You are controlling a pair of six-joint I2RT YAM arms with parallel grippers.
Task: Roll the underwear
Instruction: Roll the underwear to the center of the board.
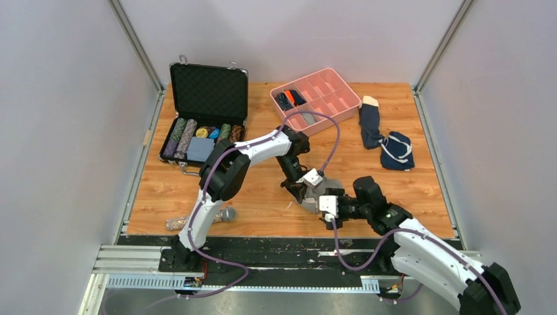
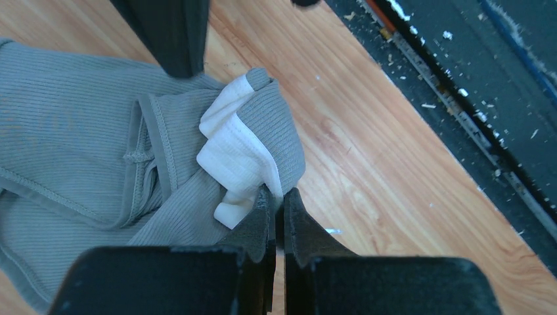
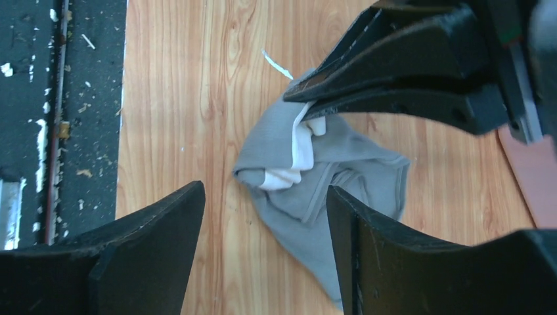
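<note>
Where the wood-grain tabletop (image 2: pixel 368 151) nears its front edge, the underwear (image 2: pixel 79 144), a soft gray-taupe ribbed knit with a smooth cream band, lies crumpled in loose folds. The left gripper (image 2: pixel 277 200) is clamped onto a folded corner, its black jaws pressed together on the cream band. The right gripper (image 3: pixel 265 190) hovers over the cloth with its blocky black fingers spread wide, grasping nothing. The left wrist view alone shows the fine ribbing and stitched hems. Only the overhead view takes in the whole pink plastic divided tray (image 1: pixel 341 88) and the open black case (image 1: pixel 209 92) at the table's far side.
</note>
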